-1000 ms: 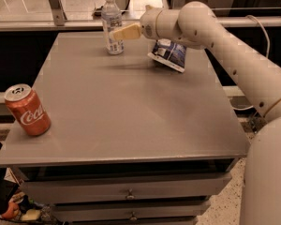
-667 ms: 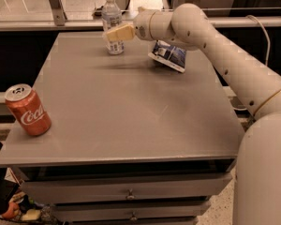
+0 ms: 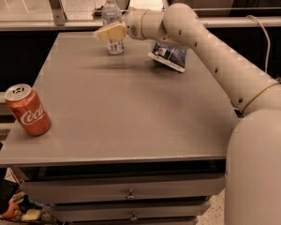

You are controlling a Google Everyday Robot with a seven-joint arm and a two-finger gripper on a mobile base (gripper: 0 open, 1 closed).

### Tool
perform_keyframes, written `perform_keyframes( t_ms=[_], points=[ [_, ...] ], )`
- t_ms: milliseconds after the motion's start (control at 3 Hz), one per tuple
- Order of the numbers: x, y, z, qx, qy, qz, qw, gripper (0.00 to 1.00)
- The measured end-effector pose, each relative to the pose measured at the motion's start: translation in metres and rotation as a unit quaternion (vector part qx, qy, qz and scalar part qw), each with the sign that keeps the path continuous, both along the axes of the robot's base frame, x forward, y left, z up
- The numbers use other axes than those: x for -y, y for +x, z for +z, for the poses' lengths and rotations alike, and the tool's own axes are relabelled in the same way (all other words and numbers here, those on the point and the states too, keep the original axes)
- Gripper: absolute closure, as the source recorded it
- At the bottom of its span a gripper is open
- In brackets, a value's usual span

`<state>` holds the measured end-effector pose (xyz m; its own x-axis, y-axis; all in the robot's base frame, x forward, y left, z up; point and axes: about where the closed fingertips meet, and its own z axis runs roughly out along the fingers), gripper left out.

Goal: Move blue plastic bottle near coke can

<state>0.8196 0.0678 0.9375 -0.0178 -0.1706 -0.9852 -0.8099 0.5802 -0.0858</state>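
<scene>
Far back on the grey bench (image 3: 131,107), towards its left rear corner, the bottle (image 3: 111,14) stands upright. Its long axis is vertical, with the white cap on top pointing straight up and the base flat on the bench. The white-and-blue label wraps its lower half.

The gripper (image 3: 103,33) is at the bottle, level with its middle. Its pale yellow end lies crosswise in front of the bottle's body, pointing towards the picture's left, so it covers a band of the bottle between shoulder and label. The gripper is open, not clenched on the bottle. The cream arm (image 3: 215,55) reaches in from the lower right, running up and across the bench's right side to the gripper.

The can (image 3: 27,110) stands upright at the near left edge of the bench, well apart from the bottle, with nearly the whole depth of the bench between them. A dark blue and white snack bag (image 3: 168,57) leans on the bench to the right of the bottle, under the arm. Drawer fronts (image 3: 131,193) show below the bench top.

Compared with a second ago, the gripper has moved towards the picture's left. Then its end already partly overlapped the bottle; now it crosses the bottle's front. The bottle, can and bag are where they were.
</scene>
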Motion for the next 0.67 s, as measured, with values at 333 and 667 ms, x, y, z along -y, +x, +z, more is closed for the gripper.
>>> perform_keyframes(
  t_ms=[333, 667],
  points=[
    [-0.0131, 0.0048, -0.0009, -0.001, 0.012, 0.006, 0.9999, 0.26],
    [-0.0181, 0.0076, -0.0029, -0.002, 0.019, 0.006, 0.9998, 0.48]
  ],
)
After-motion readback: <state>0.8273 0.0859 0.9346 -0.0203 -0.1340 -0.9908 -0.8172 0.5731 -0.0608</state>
